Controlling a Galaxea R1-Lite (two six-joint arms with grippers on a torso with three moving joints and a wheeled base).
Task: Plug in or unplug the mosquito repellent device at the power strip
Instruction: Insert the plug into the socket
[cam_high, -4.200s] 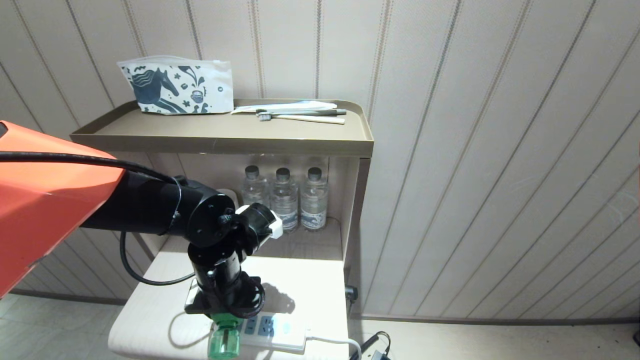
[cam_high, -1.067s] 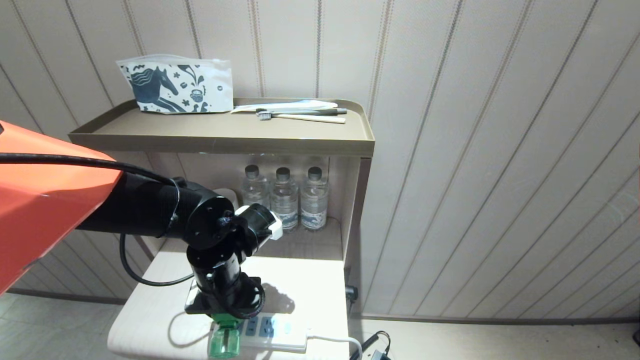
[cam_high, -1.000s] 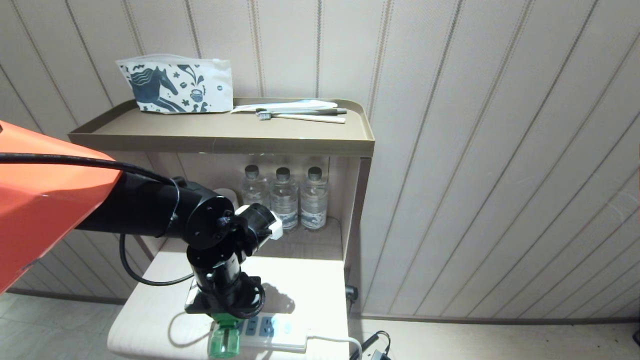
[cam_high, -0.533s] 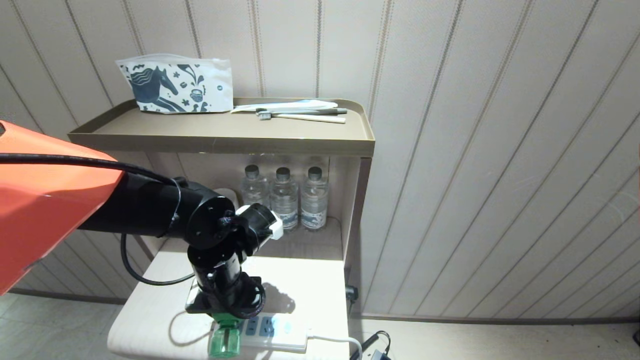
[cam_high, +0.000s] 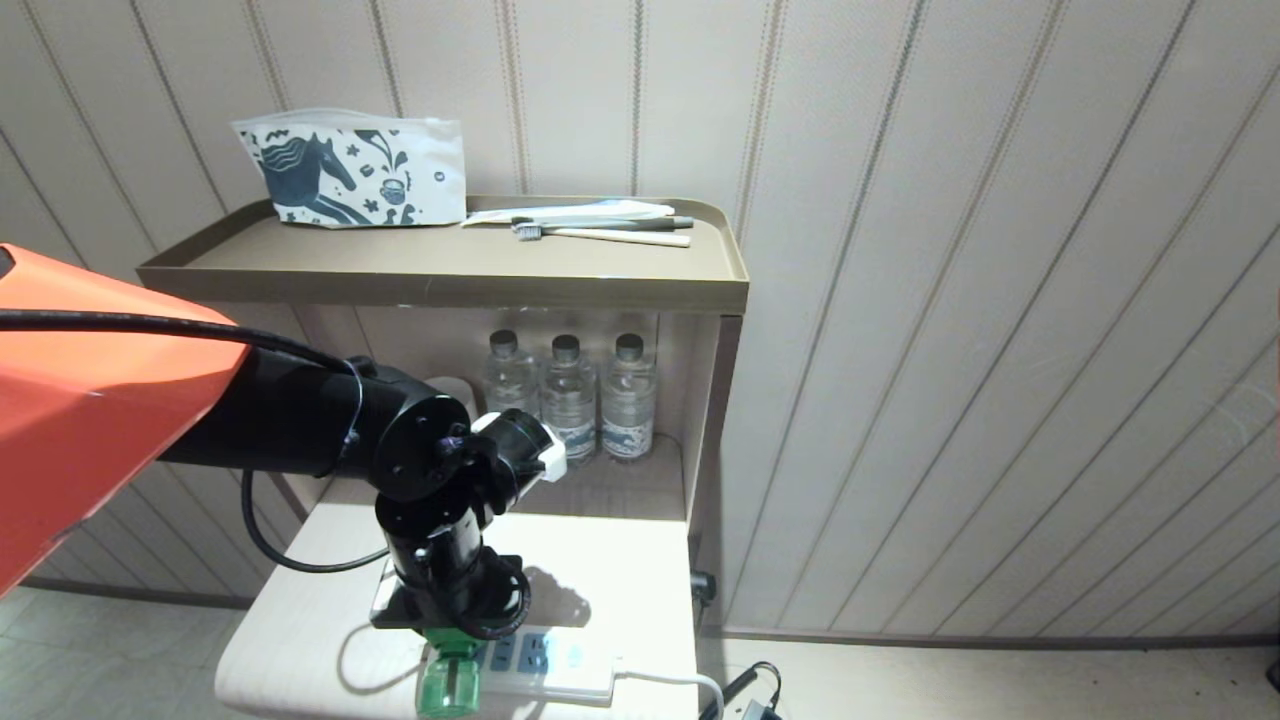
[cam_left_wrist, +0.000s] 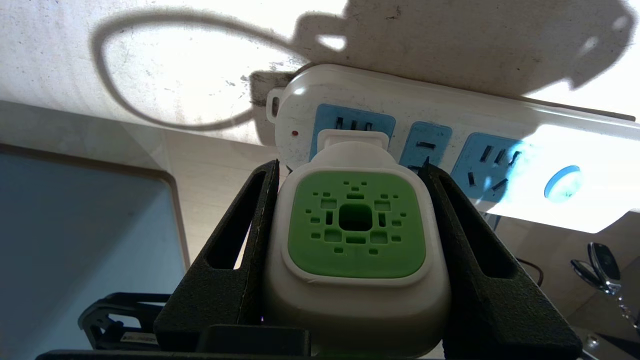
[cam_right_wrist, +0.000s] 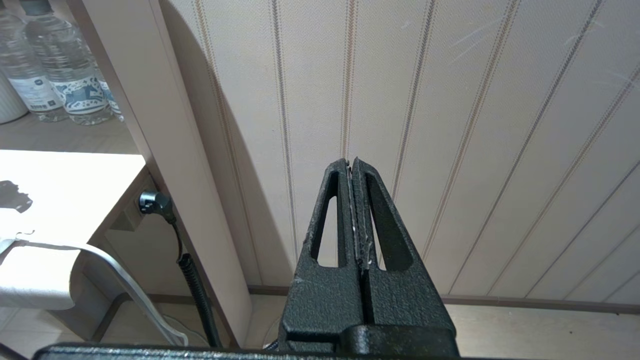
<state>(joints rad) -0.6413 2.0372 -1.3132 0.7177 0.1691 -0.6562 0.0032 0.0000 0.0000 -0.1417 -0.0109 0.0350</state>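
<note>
Green-topped and white-bodied, the device (cam_left_wrist: 355, 235) sits clamped between the two black fingers (cam_left_wrist: 235, 260) of our left gripper (cam_left_wrist: 350, 175), each pressed flat against one side of its head. Its white plug end meets the first blue socket face at the cord-free end of the strip (cam_left_wrist: 450, 130); we cannot tell how deep the prongs sit. From the head view, the left gripper (cam_high: 447, 622) points down at the near edge of the pale table (cam_high: 300, 600), with the device's (cam_high: 447, 680) green bottle hanging toward us just beside the strip (cam_high: 545, 662). The strip's white cord (cam_high: 670, 682) runs off the table's right edge.

Our right gripper (cam_right_wrist: 352, 200) is away from the work, its fingers pressed together on nothing, facing the striped wall (cam_right_wrist: 450, 100).

Three water bottles (cam_high: 567, 395) stand in the shelf recess behind the table, and a horse-print pouch (cam_high: 350, 172) and toothbrushes (cam_high: 600, 232) lie on the brown shelf (cam_high: 440, 270) above.
</note>
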